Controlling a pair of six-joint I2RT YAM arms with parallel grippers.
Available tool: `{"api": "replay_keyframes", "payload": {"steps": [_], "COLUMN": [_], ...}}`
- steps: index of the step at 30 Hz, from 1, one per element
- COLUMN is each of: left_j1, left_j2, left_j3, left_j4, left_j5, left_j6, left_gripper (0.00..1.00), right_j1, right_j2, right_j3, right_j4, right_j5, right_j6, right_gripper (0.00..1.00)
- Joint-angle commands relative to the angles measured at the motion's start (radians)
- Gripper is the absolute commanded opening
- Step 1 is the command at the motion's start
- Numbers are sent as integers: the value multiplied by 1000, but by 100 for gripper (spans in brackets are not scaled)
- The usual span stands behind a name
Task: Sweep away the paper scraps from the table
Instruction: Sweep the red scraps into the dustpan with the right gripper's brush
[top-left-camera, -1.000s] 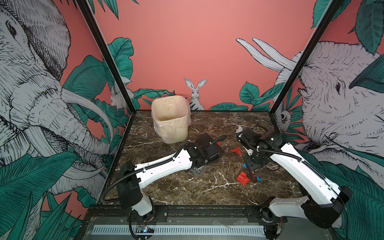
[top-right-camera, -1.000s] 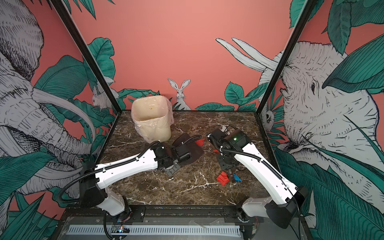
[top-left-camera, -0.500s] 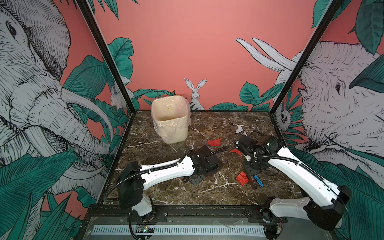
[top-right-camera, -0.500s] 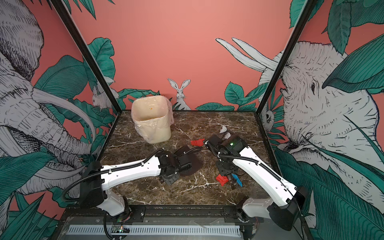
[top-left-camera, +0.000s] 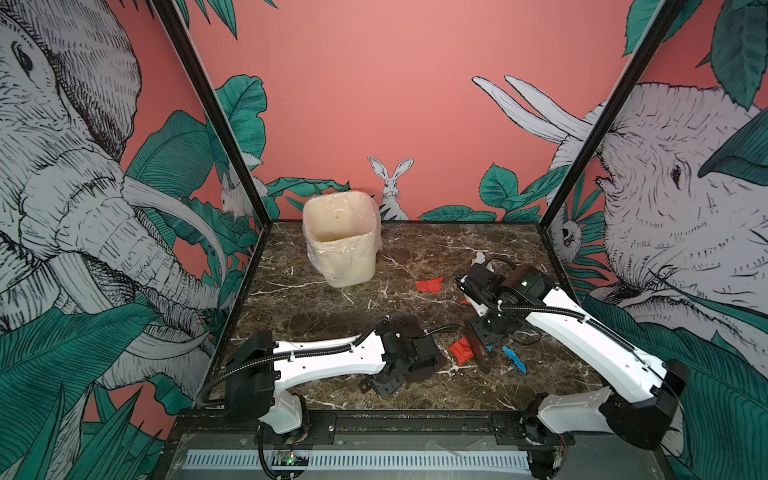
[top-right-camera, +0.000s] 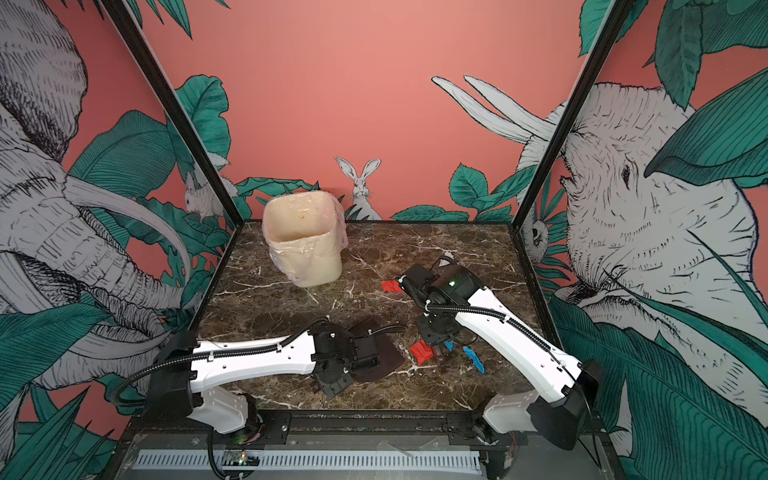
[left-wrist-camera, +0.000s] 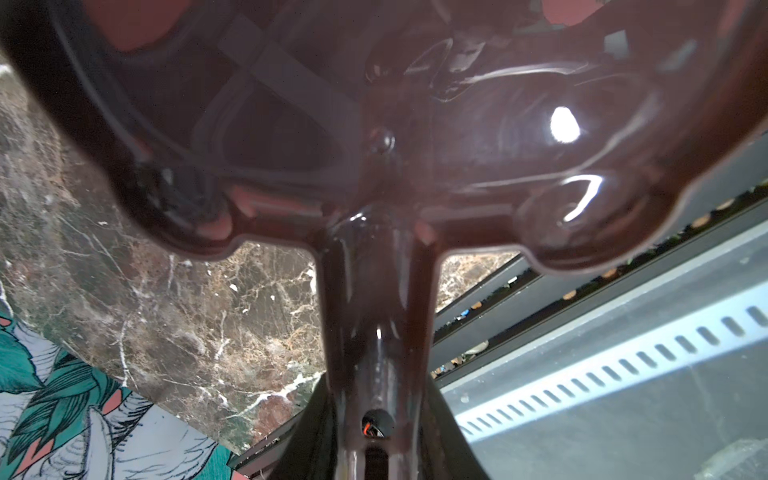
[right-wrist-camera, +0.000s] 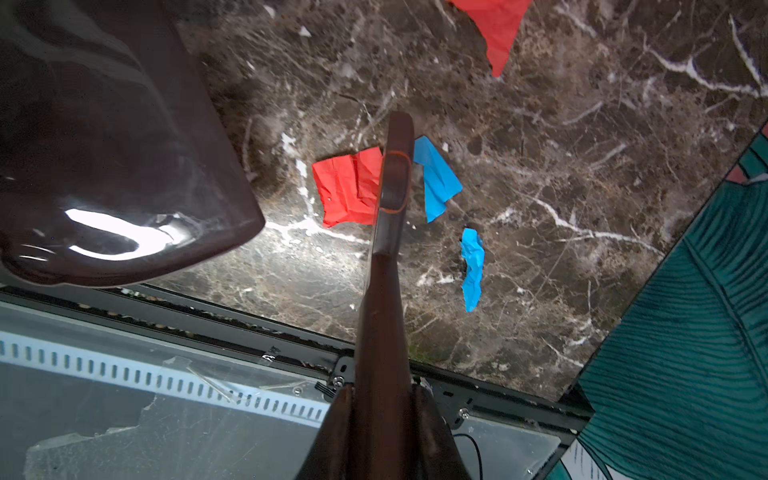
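A dark brown dustpan (top-left-camera: 422, 351) (top-right-camera: 380, 353) (left-wrist-camera: 374, 124) lies low over the table (top-left-camera: 324, 307), and my left gripper (top-left-camera: 386, 380) (left-wrist-camera: 376, 415) is shut on its handle. My right gripper (top-left-camera: 488, 332) (right-wrist-camera: 380, 415) is shut on a dark brown brush (top-left-camera: 478, 349) (right-wrist-camera: 395, 174) whose head rests between paper scraps. A red scrap (top-left-camera: 461, 351) (right-wrist-camera: 347, 187) lies between the brush and the pan. Two blue scraps (top-left-camera: 514, 359) (right-wrist-camera: 436, 178) (right-wrist-camera: 473, 266) lie on the brush's other side. Further back are another red scrap (top-left-camera: 430, 284) (top-right-camera: 390, 286) and a white scrap (top-left-camera: 478, 258).
A cream bin (top-left-camera: 340, 237) (top-right-camera: 303, 241) with a clear liner stands at the back left of the table. Black frame posts and printed walls close in both sides. A grey slotted panel (top-left-camera: 374, 459) runs below the front edge.
My left arm has brought the dustpan forward and down, close to the red scrap by the brush, uncovering the red scrap further back. The brush has shifted left, toward the dustpan.
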Motion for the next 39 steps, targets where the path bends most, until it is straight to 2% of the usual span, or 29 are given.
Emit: {"api": "replay_keyframes", "payload": {"steps": [1, 7, 25, 39], "left_j1": [-14, -36, -59, -57], "left_j2": [-5, -1, 37, 75], "left_j3": [-19, -30, -34, -56], "left_j4": [-4, -5, 45, 55], "left_j5": [22, 49, 130, 131], "left_j6": [-30, -32, 61, 49], "left_gripper": [0, 0, 0, 0], "right_j1": [9, 7, 9, 34], "right_j2": [4, 13, 109, 140], "right_j3": [45, 61, 92, 142], "right_j4": [16, -100, -47, -33], "right_j5": [10, 125, 14, -39], "right_j6": [-15, -56, -140, -144], "right_gripper": [0, 0, 0, 0]}}
